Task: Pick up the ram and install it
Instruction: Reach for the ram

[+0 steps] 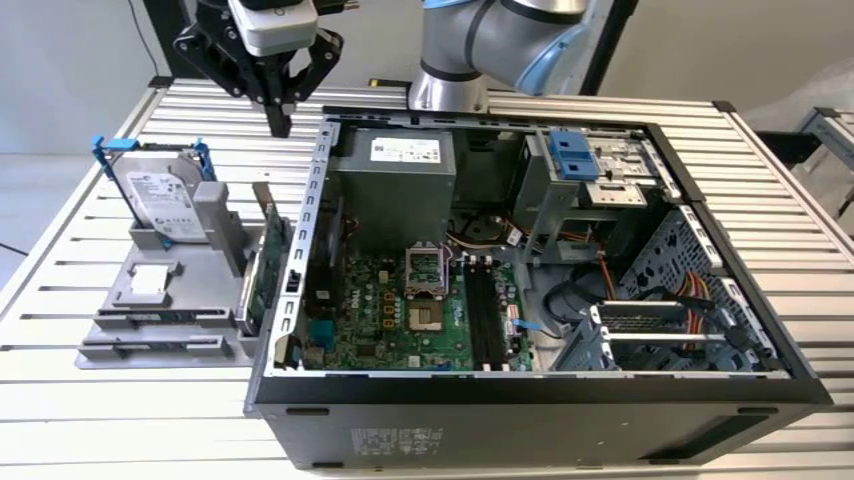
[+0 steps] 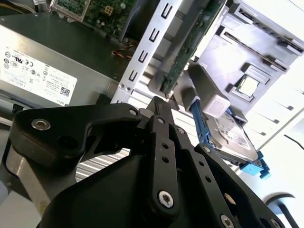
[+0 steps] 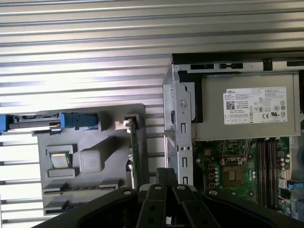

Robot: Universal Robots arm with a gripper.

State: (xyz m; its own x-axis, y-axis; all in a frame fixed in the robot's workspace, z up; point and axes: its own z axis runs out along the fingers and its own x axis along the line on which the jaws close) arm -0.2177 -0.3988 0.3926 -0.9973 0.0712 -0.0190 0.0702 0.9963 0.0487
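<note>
The ram [image 1: 166, 319] looks like a narrow greenish stick standing on edge in a front slot of the grey parts holder [image 1: 180, 262], at the exterior view's left. My gripper [image 1: 278, 124] hangs high above the slatted table behind that holder, beside the open computer case's [image 1: 534, 390] far left corner. Its black fingers meet in a point with nothing between them, as both wrist views show [image 2: 158, 105] [image 3: 166, 173]. The long black memory slots [image 1: 482, 318] on the motherboard lie inside the case.
On the holder a hard drive [image 1: 163, 198] with blue rails stands tilted. A broader green expansion card [image 1: 274, 258] with a metal bracket stands upright beside the case wall. The power supply [image 1: 395, 170] fills the case's far corner. The arm's base [image 1: 447, 85] stands behind the case.
</note>
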